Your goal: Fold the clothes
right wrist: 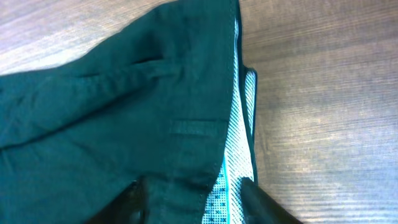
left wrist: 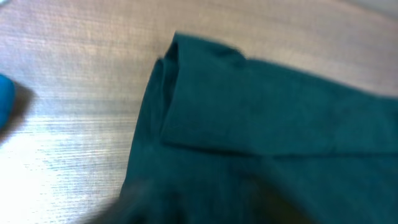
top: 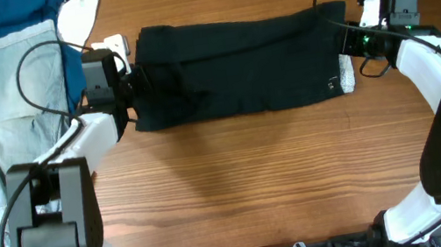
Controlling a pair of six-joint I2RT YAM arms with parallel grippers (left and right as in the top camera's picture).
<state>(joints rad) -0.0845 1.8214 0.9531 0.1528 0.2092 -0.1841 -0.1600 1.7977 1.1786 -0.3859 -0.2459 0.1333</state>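
Observation:
The black shorts [top: 238, 63] lie as a flat, wide rectangle across the far middle of the wooden table. My left gripper [top: 133, 84] is at their left edge. In the left wrist view the dark fabric [left wrist: 261, 124] fills the lower right of the frame, and the fingers are lost in blur at the bottom. My right gripper [top: 350, 43] is at the shorts' right edge. In the right wrist view its two fingers [right wrist: 196, 202] stand partly open at the shorts' edge [right wrist: 112, 112], where a white mesh lining [right wrist: 233, 168] shows.
Pale blue denim shorts [top: 14, 112] lie at the far left on top of a dark blue garment [top: 9, 19], with a white item [top: 79, 17] behind them. A bit of blue shows at the left edge of the left wrist view [left wrist: 3, 99].

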